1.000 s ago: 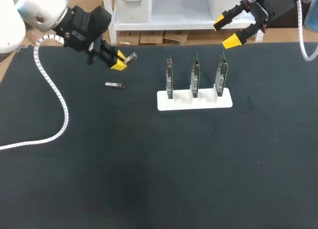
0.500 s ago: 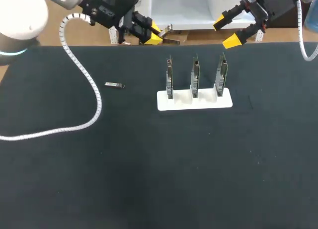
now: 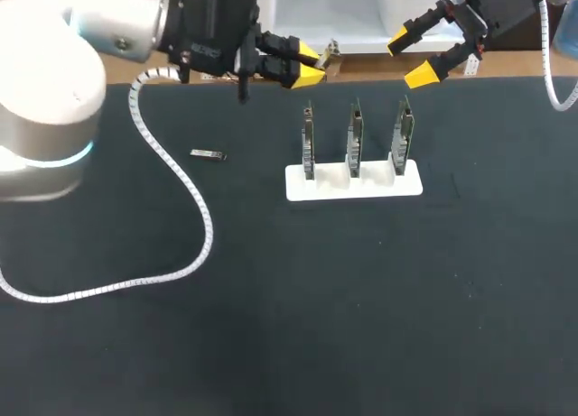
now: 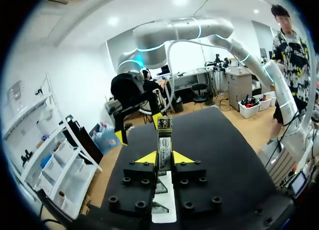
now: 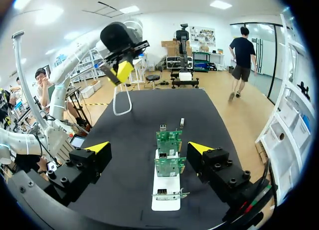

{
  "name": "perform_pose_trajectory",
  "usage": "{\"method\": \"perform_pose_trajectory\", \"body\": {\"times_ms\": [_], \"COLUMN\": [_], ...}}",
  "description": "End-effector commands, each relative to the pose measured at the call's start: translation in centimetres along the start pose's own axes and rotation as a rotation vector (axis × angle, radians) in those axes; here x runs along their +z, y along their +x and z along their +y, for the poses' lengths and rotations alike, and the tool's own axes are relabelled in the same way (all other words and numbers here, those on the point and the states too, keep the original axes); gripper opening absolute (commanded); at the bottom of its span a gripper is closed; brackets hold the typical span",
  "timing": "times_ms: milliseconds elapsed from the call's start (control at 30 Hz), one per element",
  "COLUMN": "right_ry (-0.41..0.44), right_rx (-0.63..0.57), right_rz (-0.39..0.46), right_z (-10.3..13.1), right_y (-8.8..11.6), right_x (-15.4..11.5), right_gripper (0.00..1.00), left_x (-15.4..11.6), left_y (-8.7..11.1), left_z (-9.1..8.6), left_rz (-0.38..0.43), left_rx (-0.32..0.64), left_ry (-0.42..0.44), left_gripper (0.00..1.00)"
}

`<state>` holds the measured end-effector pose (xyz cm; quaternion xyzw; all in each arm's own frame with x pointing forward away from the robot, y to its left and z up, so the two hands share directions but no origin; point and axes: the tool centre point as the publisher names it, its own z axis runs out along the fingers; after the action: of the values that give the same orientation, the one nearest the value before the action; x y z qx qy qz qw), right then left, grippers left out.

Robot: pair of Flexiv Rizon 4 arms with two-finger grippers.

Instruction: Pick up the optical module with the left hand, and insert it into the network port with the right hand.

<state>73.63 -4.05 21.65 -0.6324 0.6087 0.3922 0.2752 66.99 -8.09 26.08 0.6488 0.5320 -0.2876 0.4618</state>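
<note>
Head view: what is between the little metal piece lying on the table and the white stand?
Nothing. In the head view only bare black table lies between the little metal piece and the white stand.

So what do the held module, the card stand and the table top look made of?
Optical module: metal shell, going by its silvery glint. Stand: probably white plastic, smooth and matte. Table top: dark matte mat or cloth, no shine.

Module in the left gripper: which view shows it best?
Left wrist view: the module is close up, clamped in the left gripper. Head view shows only its tip; right wrist view, too small to tell.
</note>
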Motion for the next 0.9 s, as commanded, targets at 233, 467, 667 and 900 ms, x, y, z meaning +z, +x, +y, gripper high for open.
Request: {"method": "perform_pose_trajectory", "body": {"times_ms": [233, 467, 667, 900], "right_ry": [-0.002, -0.002, -0.002, -0.002], "right_rx": [0.0, 0.0, 0.0, 0.0], "right_rz": [-0.001, -0.001, -0.001, -0.001], "right_z": [-0.11, -0.11, -0.11, -0.11], "right_y": [0.01, 0.01, 0.01, 0.01], "right_x": [0.0, 0.0, 0.0, 0.0], "right_gripper": [1.0, 1.0, 1.0, 1.0], "left_x": [1.94, 1.89, 1.89, 1.89], "left_y": [-0.54, -0.25, -0.25, -0.25], "left_z": [-0.5, -0.51, -0.51, -0.51], "left_rz": [-0.137, -0.109, -0.109, -0.109], "left_rx": [0.062, 0.054, 0.054, 0.054], "left_ry": [-0.026, -0.01, -0.01, -0.01], "left_gripper": [0.0, 0.0, 0.0, 0.0]}}
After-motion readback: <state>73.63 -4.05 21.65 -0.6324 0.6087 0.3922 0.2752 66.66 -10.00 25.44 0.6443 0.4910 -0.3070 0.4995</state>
